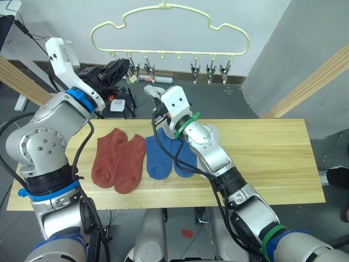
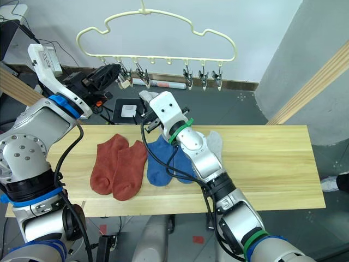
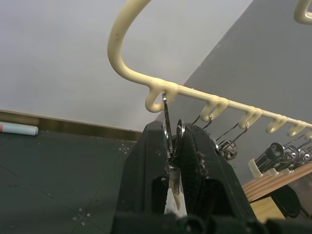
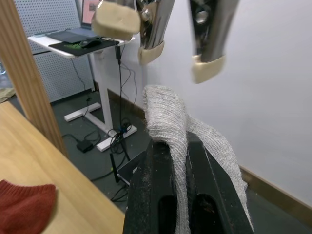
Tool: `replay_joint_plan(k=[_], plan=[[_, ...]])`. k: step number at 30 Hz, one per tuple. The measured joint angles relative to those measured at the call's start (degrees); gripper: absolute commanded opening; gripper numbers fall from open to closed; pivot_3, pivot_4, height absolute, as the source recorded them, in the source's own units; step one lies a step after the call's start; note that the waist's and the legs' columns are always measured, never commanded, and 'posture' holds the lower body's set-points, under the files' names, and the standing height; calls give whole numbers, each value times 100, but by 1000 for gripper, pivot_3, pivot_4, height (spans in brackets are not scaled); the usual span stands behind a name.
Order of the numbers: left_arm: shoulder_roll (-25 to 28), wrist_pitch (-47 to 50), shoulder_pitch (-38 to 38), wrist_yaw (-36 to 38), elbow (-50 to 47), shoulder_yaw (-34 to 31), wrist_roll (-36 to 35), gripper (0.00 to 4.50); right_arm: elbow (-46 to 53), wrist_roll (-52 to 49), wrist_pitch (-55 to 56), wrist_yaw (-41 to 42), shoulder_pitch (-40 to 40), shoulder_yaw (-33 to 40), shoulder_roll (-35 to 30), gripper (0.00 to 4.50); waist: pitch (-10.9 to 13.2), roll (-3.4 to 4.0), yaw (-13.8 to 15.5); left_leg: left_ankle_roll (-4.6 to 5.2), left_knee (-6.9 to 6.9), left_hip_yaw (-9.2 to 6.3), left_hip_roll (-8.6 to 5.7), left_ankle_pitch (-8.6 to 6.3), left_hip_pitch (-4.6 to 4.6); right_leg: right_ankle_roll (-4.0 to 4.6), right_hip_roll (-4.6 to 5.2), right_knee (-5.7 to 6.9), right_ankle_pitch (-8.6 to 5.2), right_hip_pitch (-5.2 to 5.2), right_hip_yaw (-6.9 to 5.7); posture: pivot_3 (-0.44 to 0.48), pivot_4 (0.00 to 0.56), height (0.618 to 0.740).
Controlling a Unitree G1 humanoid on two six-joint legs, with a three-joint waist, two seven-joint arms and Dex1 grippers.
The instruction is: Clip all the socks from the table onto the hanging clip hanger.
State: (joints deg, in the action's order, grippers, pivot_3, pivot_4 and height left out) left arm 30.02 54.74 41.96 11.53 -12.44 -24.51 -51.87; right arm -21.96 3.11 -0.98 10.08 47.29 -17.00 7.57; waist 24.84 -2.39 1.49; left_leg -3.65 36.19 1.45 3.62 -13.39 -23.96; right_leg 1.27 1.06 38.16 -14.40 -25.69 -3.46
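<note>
Left pincer (image 3: 174, 161) squeezing end clip (image 3: 171, 146) on hanger (image 1: 163, 33). Right pincer (image 4: 178, 161) clamped on grey sock (image 4: 168, 114), just below clips. Red socks (image 1: 117, 158), blue socks (image 1: 166, 155) on tabletop (image 1: 262, 164).

Both arms reach up and forward, left gripper (image 1: 126, 70) fingers pinched together, right gripper (image 1: 152, 90) fingers clamped closed.
</note>
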Motion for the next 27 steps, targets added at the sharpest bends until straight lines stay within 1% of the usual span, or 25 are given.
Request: replay_joint_plan(k=[6,14,27], plan=[[-91,0,21,-171,-11,4,-98,180,-75,-150,265,139,77,-19,5,0,0,0,2,0,4,-4,0,0,-1,1,1,1,0,3,-4,74,449,740],[-253,-15,30,-334,-43,57,-127,180,93,-430,372,444,76,-182,7,0,0,0,1,0,15,-15,0,0,-1,1,1,3,1,11,-13,68,449,740],[-327,-14,30,-475,-54,55,-242,180,7,-462,428,355,76,-228,7,0,0,0,3,0,47,-49,-1,0,-10,1,1,7,1,28,-37,70,441,740]])
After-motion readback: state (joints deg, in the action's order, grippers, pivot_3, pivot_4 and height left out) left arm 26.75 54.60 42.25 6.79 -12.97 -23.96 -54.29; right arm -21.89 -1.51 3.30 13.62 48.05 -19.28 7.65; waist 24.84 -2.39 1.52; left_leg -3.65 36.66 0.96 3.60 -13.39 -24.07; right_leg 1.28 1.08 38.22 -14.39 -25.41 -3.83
